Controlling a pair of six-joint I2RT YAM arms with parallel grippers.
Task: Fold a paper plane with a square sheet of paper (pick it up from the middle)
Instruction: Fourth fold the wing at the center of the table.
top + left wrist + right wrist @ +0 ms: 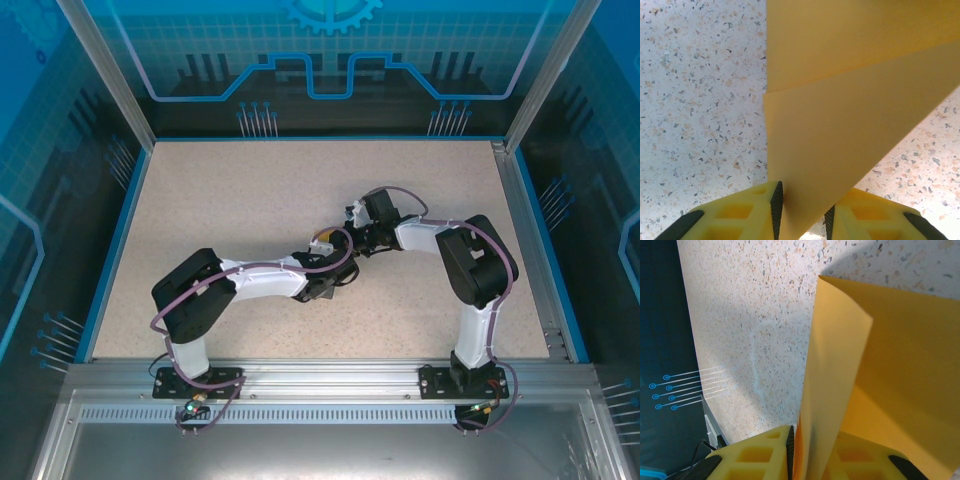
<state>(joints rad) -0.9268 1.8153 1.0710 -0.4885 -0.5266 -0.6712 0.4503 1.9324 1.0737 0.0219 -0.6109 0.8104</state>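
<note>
- In the left wrist view, the left pincer (802, 215) is standing partly open, and the pointed end of the sheet of paper (840, 125) is lying between its fingertips (776, 202). One pad is touching the paper's edge, but I cannot tell whether the jaws are really pinching it.
- From this pincer the sheet is widening toward 12 and 2 o'clock. A fold edge is running across it from 9 toward 2 o'clock.
- In the right wrist view, the right pincer (812, 450) is closing on the same sheet (890, 365), seen here on its edge and rising toward 12 o'clock.
- In my judgement, the coming fold is depending on this long axis. Both arms are equally near it.
- Beyond it, the speckled worktop (700, 100) is spreading out.
</note>
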